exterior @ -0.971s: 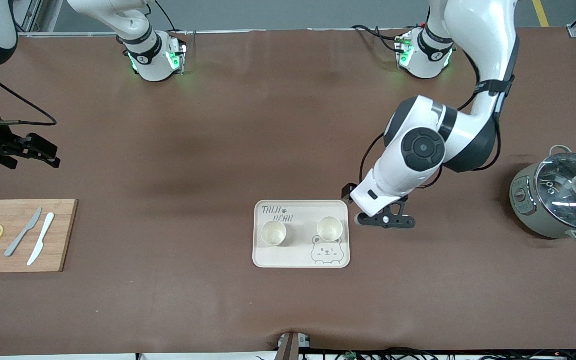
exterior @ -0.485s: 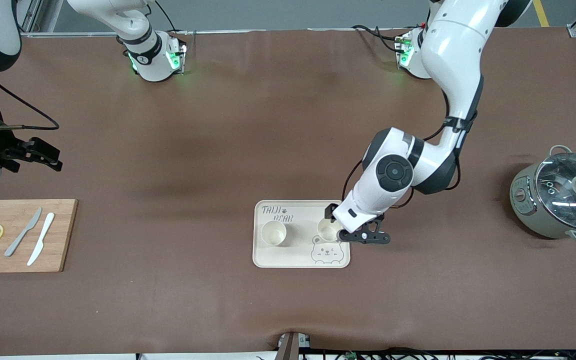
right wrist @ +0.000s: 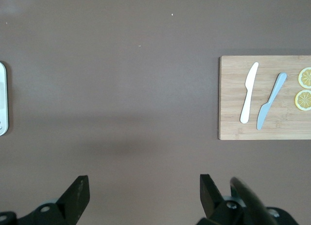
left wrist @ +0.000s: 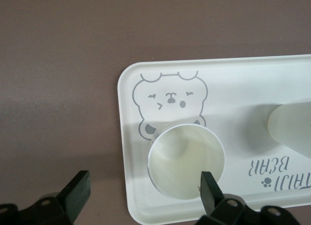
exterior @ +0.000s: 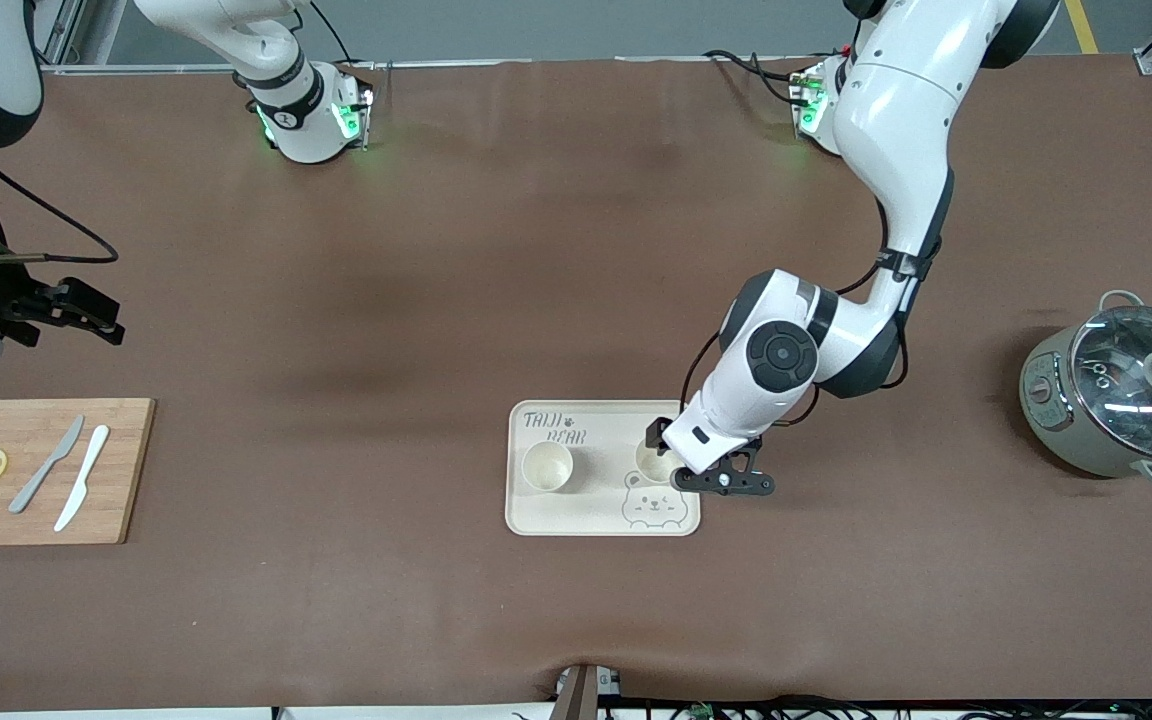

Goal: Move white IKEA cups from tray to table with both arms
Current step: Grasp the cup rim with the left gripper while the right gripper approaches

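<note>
We see both cream-white handleless cups [exterior: 547, 466] [left wrist: 186, 161] on the cream bear-print tray [exterior: 600, 522]; open, empty left gripper [left wrist: 146, 193] hovers above and to one side of one (right gripper [right wrist: 144, 196] waits open over the table's right-arm end).

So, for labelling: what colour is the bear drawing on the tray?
Grey line art on the cream tray; the bear drawing shows best in the left wrist view.

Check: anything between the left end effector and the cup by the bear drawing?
Nothing visible. The left end effector hangs open above and to one side of that cup on the tray; one finger overlaps its rim, the other is off the tray's edge.
</note>
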